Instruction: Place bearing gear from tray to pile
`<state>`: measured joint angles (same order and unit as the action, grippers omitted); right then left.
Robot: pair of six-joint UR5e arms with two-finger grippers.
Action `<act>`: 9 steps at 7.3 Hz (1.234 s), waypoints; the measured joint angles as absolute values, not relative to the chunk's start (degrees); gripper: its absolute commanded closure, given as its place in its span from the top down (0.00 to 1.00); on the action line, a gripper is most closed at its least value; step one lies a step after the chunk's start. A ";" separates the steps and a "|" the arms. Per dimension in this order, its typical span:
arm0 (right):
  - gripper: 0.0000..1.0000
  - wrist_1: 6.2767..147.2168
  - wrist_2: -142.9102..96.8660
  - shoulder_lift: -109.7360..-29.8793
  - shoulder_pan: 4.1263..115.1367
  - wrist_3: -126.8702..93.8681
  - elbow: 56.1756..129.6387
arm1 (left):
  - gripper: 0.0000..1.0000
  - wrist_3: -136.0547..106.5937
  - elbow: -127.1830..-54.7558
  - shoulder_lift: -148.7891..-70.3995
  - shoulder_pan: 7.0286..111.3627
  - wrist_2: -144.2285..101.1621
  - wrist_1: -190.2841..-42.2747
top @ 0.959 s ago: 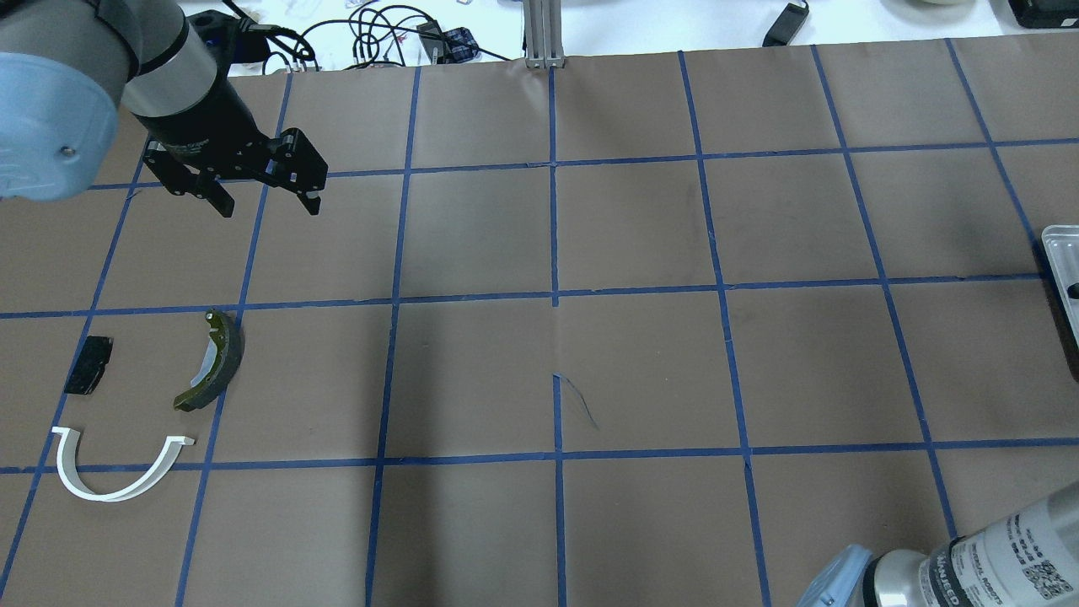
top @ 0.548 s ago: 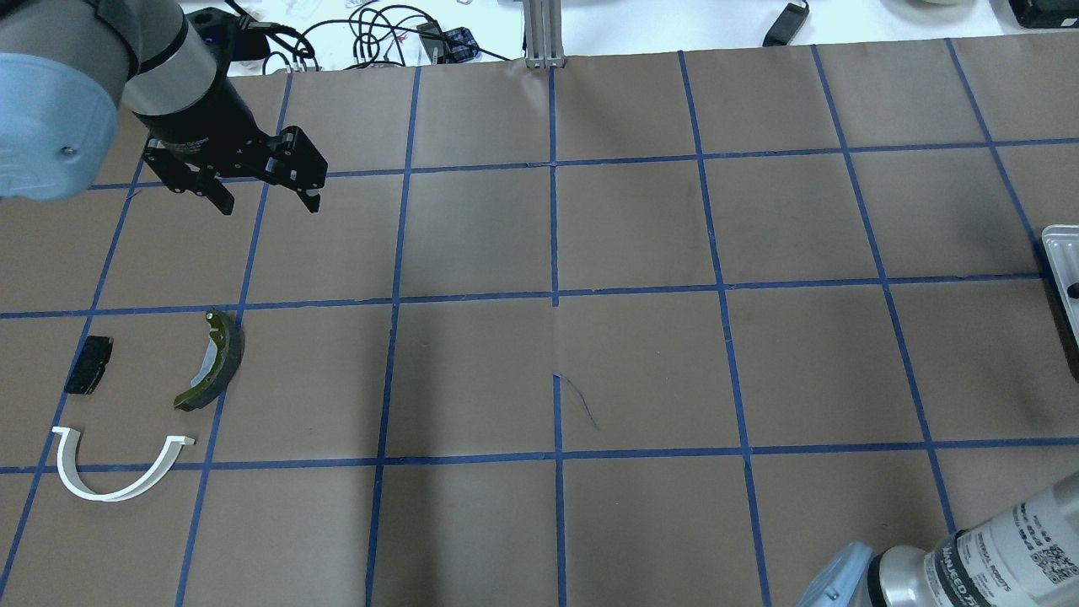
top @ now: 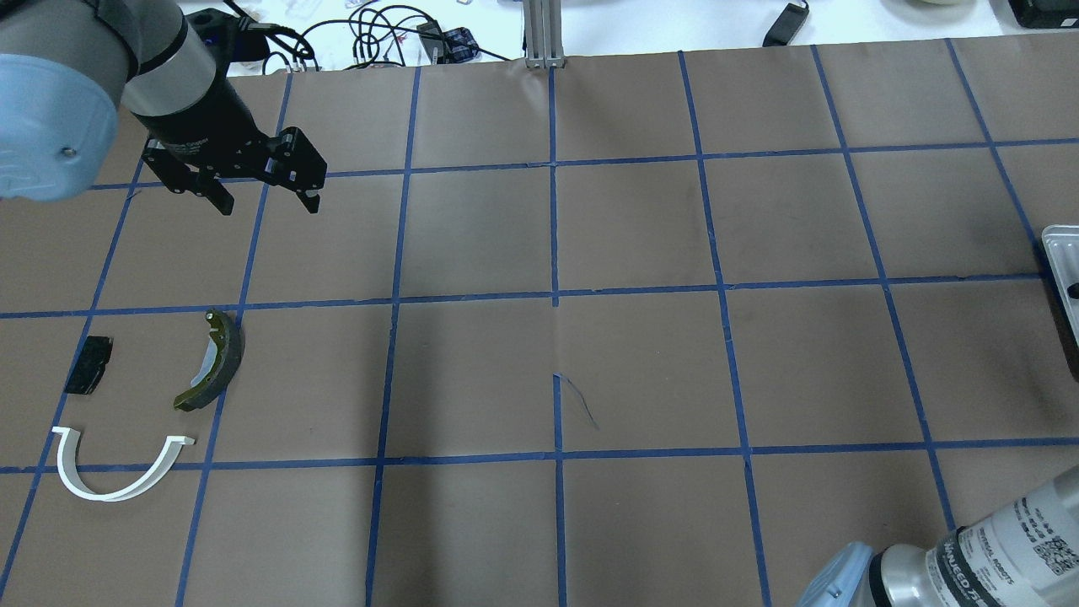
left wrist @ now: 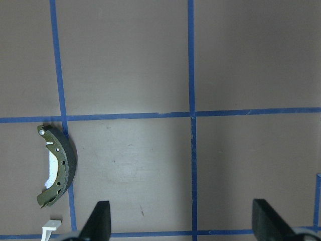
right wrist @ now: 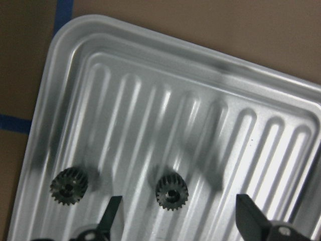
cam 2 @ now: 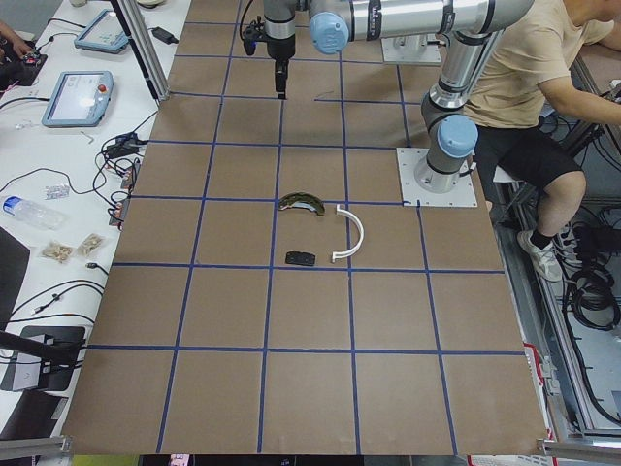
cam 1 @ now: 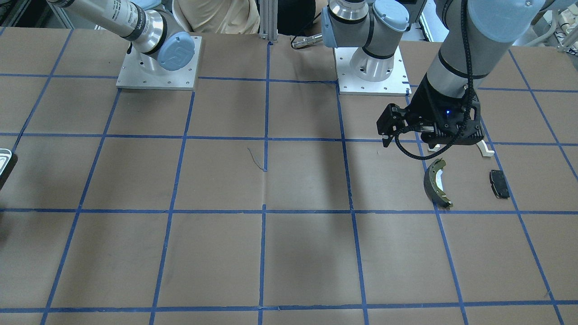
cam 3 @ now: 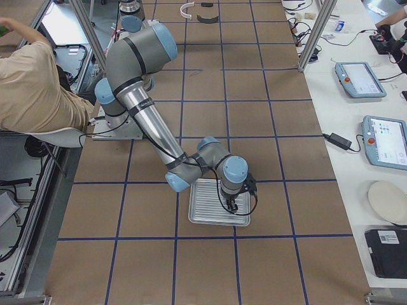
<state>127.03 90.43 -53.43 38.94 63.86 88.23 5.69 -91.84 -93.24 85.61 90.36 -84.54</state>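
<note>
The silvery ribbed tray fills the right wrist view and holds two small dark toothed gears, one in the middle and one to its left. My right gripper hovers open over the tray, the middle gear just ahead of the gap between its fingers. The pile lies far off on the other side: a brake shoe, a white arc and a black pad. My left gripper hangs open and empty beyond the brake shoe.
Blue tape divides the brown table cover into squares. Cables and an aluminium post stand at the far edge. A seated person is beside the robot bases. Tablets and a plate lie on the side bench.
The right arm's forearm at the lower right edge shifts slightly. The left gripper and the pile parts stay where they were.
</note>
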 measured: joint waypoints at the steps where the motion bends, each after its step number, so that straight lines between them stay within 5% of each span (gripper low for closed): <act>1: 0.49 127.09 90.39 -53.35 38.95 63.83 88.34 | 1.00 5.71 -91.84 -93.24 85.61 90.35 -84.45; 5: 0.04 126.98 90.37 -53.37 39.49 62.49 88.40 | 1.00 5.71 -91.85 -93.25 85.61 90.35 -84.12; 9: 0.00 126.68 91.27 -53.99 41.28 61.65 88.10 | 1.00 5.71 -91.93 -93.25 85.61 90.35 -84.19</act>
